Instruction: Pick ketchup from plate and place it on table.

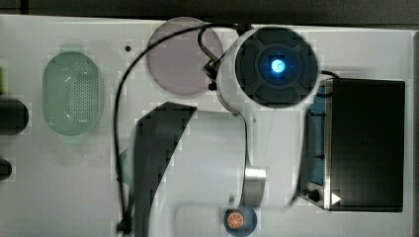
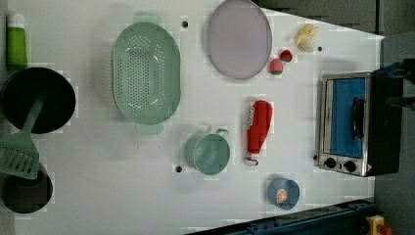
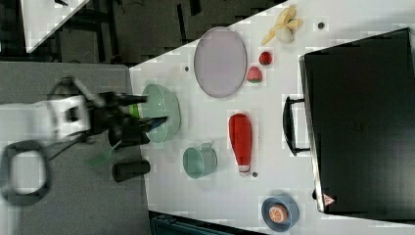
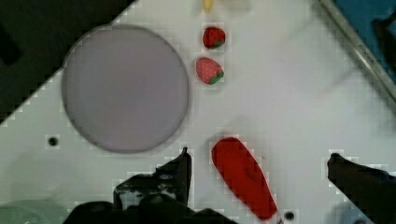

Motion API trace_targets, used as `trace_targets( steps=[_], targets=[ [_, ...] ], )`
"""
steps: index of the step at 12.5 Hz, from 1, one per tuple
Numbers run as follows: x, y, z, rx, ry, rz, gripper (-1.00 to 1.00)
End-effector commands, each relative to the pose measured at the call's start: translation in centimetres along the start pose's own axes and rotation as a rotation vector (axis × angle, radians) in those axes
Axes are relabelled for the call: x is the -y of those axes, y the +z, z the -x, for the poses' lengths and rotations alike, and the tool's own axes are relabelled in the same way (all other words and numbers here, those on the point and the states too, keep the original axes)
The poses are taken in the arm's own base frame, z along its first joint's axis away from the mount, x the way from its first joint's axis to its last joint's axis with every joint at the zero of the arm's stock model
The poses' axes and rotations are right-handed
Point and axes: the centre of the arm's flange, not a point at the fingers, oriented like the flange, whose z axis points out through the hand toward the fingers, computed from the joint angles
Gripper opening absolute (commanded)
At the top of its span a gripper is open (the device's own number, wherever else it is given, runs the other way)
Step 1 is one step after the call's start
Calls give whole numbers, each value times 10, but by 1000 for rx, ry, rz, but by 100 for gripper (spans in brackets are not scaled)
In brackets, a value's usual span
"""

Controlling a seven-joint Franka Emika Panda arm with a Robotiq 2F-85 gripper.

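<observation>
The ketchup bottle (image 2: 258, 130) lay flat on the white surface (image 2: 98, 196), well apart from the bare lilac plate (image 2: 238, 38), so the drop looked done. The gripper (image 4: 257, 165) hung above with jaws spread wide, one on each side of the bottle and holding nothing. Best finish from there, I'd say: lift straight up, keep the jaws wide, and don't nudge the bottle rolling toward the green cup (image 2: 208, 152).

The white arm (image 3: 49, 117) reaches in from the right view's left, level, its black gripper (image 3: 147, 111) pointing toward the right view's right. In the wrist view the gripper (image 4: 259, 163) stands wide apart, its fingers (image 4: 182, 168) holding nothing.
</observation>
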Motion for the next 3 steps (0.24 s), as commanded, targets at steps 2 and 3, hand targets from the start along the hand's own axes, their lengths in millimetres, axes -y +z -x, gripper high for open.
trace_targets(
  steps=[2,3],
  targets=[
    [-2,-33,18,101,93,88,100],
    [-4,-38,17,104,97,90,100]
  ],
)
